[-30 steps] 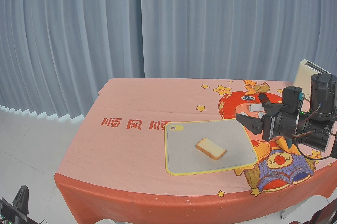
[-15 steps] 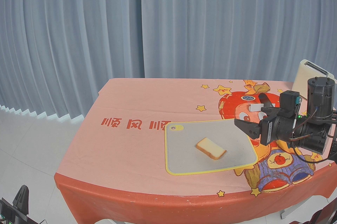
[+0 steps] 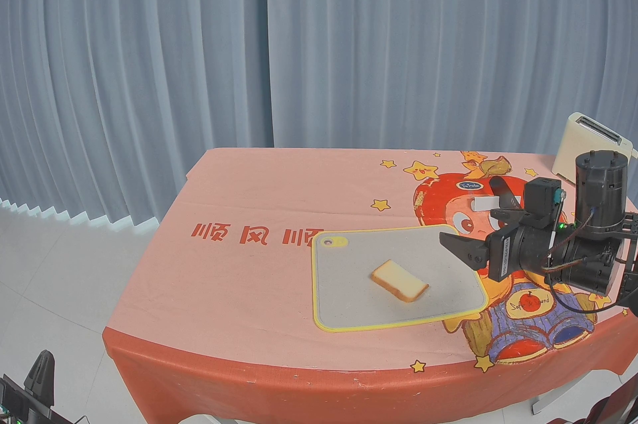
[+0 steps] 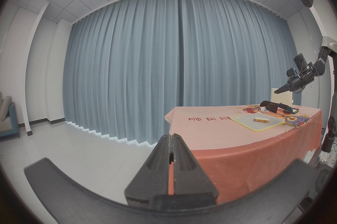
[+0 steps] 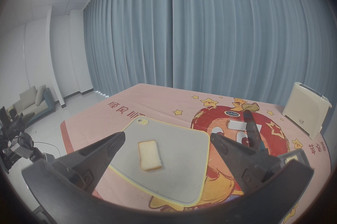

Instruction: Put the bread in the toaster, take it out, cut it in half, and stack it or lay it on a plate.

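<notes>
Pale rectangular bread slice [image 3: 399, 281] lay flat mid grey, yellow-rimmed plastic cutting board [image 3: 345, 306]. Right claw [image 5: 166, 136] hovered over board's right edge, jaws wide apart. Left claw [image 4: 171, 137] closed, empty, well off board. Advice: centre over slice, straddle narrow width, pinch lightly.

One bread slice [image 3: 399, 281], on one cutting board [image 3: 345, 292] near the desk's [image 3: 252, 299] front edge. One toaster [image 3: 585, 146] at the far right corner. One dark knife-like tool [image 3: 503, 191], one small white block [image 3: 485, 204].
</notes>
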